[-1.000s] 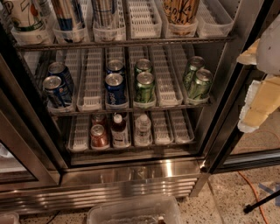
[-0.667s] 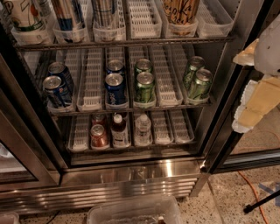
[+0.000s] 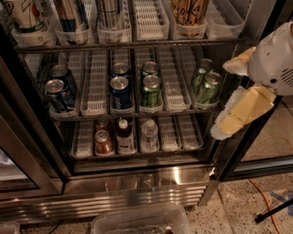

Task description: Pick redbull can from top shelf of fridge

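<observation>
The fridge (image 3: 137, 183) stands open in front of me. Its top shelf (image 3: 137, 45) runs along the upper edge of the view, fitted with white lane trays. The redbull can (image 3: 72, 13), slim, silver and blue, stands in the second lane from the left with its top cut off by the frame. A similar silver and blue can (image 3: 108, 10) stands right of it. A tan can with dark script (image 3: 189, 11) stands further right. My gripper (image 3: 222, 98) is at the right, outside the fridge, level with the middle shelf. Its yellowish fingers (image 3: 242, 107) are apart and empty.
The middle rack holds dark-blue cans (image 3: 120, 91) and green cans (image 3: 151, 89), with more green cans (image 3: 208, 84) near my gripper. The bottom rack holds small bottles (image 3: 124, 135). A clear plastic bin (image 3: 137, 219) sits on the floor in front. An orange cable (image 3: 265, 201) lies at the right. A door frame (image 3: 27, 151) stands at the left.
My gripper has moved a little left, closer to the fridge's right door frame. The cans have not moved.
</observation>
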Robot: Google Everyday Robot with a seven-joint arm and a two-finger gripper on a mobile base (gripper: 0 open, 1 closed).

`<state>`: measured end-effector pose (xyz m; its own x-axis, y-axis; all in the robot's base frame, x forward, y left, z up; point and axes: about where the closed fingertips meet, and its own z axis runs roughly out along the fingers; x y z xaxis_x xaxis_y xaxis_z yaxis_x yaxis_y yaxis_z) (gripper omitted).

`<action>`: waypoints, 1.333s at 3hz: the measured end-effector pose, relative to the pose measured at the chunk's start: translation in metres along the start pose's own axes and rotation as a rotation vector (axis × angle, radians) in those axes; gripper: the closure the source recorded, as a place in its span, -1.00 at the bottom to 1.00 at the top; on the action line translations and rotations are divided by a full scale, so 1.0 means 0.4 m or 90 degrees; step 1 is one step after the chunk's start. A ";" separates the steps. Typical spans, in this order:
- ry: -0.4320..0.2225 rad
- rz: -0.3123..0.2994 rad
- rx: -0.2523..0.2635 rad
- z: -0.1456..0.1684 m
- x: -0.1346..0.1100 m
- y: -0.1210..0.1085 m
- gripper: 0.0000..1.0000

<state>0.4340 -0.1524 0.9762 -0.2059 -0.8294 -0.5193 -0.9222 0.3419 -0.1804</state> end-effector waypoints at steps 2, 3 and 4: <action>-0.215 0.070 0.001 0.061 -0.114 0.052 -1.00; -0.313 0.089 0.018 0.087 -0.165 0.076 -1.00; -0.396 0.108 0.048 0.125 -0.192 0.096 -1.00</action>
<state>0.4309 -0.0536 0.9675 -0.0977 -0.3576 -0.9288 -0.8633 0.4947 -0.0997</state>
